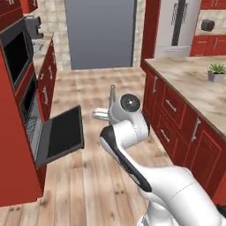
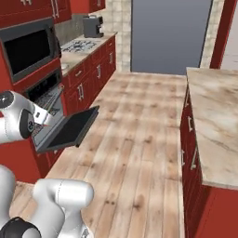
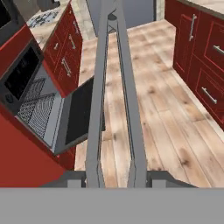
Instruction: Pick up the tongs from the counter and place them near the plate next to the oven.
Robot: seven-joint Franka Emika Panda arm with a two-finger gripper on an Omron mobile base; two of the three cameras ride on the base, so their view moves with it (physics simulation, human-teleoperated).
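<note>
over wooden floor (image 3: 175,131), claw (image 3: 116,177) grips tongs (image 3: 114,87).

tongs (image 3: 114,100) in gripper (image 3: 115,177) — above floor (image 3: 170,131)

Even flat rendered light, faint soft shadows, slight blur, no glare.

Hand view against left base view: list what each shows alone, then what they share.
Hand view alone: the tongs seen close, both arms running up from the shut fingers, and the stovetop far off. Left base view alone: a potted plant on the counter, and the fridge. Shared: the open wall-oven door and plank floor.
</note>
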